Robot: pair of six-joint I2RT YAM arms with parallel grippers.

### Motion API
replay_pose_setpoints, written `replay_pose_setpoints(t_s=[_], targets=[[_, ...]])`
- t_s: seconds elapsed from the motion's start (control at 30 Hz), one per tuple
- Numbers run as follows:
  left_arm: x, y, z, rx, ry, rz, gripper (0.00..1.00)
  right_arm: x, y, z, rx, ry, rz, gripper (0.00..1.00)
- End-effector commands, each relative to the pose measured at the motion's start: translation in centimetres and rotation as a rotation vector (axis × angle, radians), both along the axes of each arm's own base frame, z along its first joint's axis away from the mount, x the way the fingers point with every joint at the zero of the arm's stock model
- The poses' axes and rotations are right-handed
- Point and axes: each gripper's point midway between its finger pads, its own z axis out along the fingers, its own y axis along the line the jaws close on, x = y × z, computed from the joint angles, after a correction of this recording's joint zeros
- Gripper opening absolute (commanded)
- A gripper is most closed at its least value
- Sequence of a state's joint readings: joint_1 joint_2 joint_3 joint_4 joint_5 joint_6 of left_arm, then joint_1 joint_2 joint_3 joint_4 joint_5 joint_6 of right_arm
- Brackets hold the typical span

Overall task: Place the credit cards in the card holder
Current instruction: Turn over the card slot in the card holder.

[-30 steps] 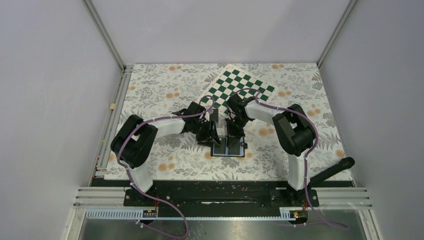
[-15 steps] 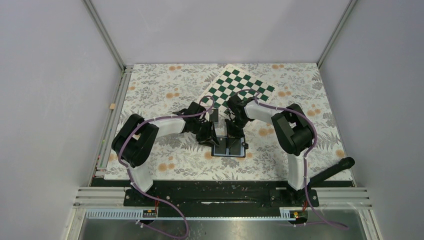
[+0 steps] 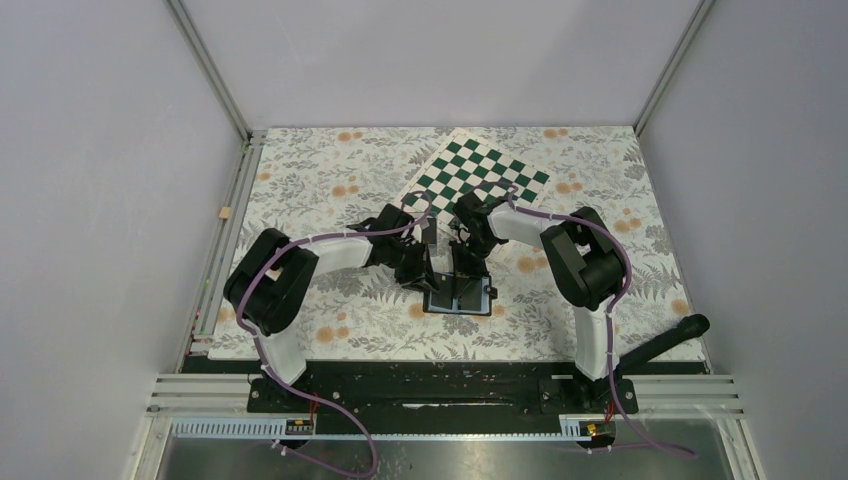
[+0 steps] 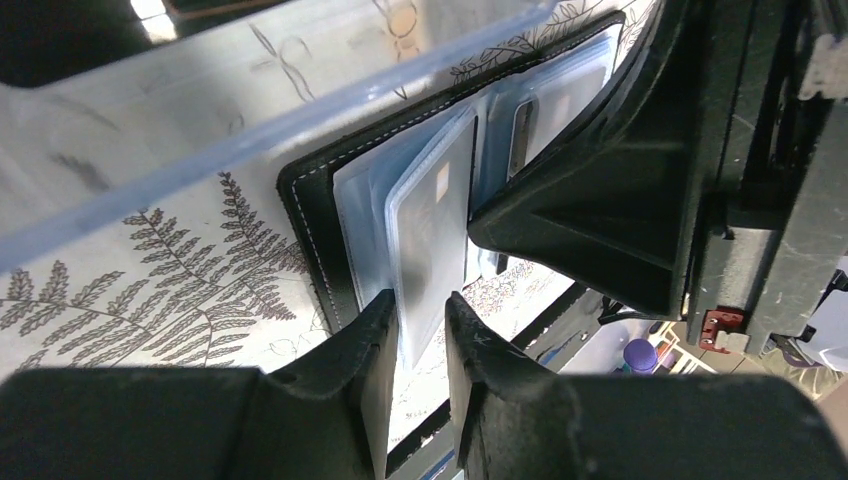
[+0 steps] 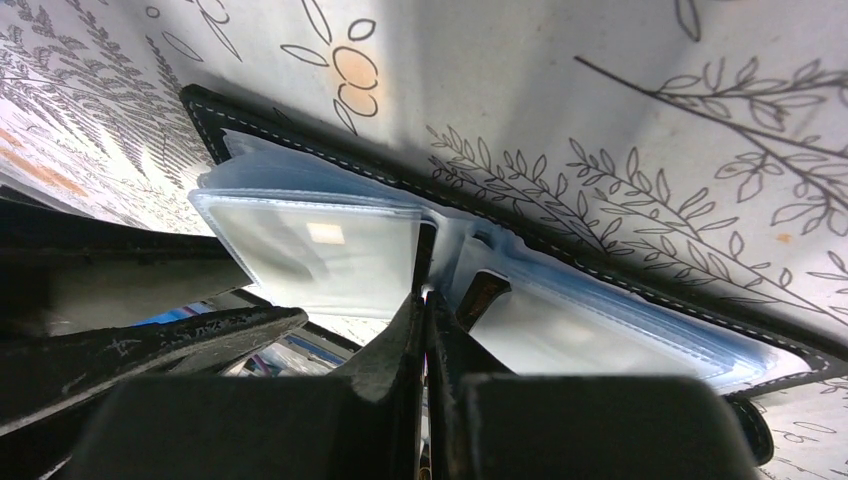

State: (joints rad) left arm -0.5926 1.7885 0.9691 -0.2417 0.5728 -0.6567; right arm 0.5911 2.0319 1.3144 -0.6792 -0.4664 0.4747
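The card holder point(image 3: 461, 297) lies open on the floral cloth, its clear sleeves fanned up point(image 4: 350, 190) point(image 5: 620, 320). One sleeve point(image 4: 432, 230) holding a grey card stands upright between the fingers of my left gripper point(image 4: 418, 330), which stand a little apart around it with light showing in the gap. My right gripper point(image 5: 425, 298) is shut at the holder's spine, with a dark credit card point(image 5: 425, 255) seen edge-on running out from its tips between the sleeves. In the top view both grippers, left point(image 3: 424, 270) and right point(image 3: 466, 262), meet over the holder's far edge.
My left arm's purple tube runs across the left wrist view. The green-and-white checkered board point(image 3: 480, 172) lies at the back. A black handle-like object point(image 3: 668, 338) lies at the near right edge of the cloth.
Both grippers have edged slightly back over the holder's far edge. The holder has stayed in place.
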Motion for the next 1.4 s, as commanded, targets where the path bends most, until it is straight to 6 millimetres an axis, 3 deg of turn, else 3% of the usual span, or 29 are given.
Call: replay_pose_setpoints(t_s=[0.0, 0.2, 0.4, 0.7, 0.87, 0.93, 1.13, 1.37], targets=[[1.4, -1.8, 3.8, -0.098, -0.097, -0.020, 0.23, -0.6, 0.5, 0.5, 0.021, 0.004, 0.020, 0.04], [1.2, -1.9, 3.7, -0.030, -0.122, -0.059, 0.18, -0.1, 0.9, 2.0, 0.047, -0.026, 0.020, 0.06], [1.1, -1.8, 3.0, 0.056, -0.126, -0.082, 0.00, 0.2, 0.9, 3.1, 0.050, -0.052, 0.027, 0.07], [1.8, -0.6, 3.6, 0.149, -0.147, -0.056, 0.00, 1.4, -0.9, 5.3, 0.039, -0.125, -0.003, 0.09], [2.0, 0.1, 2.9, 0.217, -0.145, -0.053, 0.35, 1.8, -2.0, 5.4, 0.039, -0.125, -0.030, 0.09], [1.9, 0.3, 2.4, 0.236, -0.138, -0.066, 0.43, 1.8, -2.2, 5.3, 0.040, -0.122, -0.034, 0.09], [1.8, 0.2, 1.4, 0.287, -0.137, -0.111, 0.46, 1.8, -2.6, 5.1, 0.041, -0.116, -0.038, 0.10], [1.5, -0.7, 1.7, 0.324, -0.171, -0.175, 0.45, 1.6, -2.9, 4.7, 0.035, -0.103, -0.038, 0.10]])
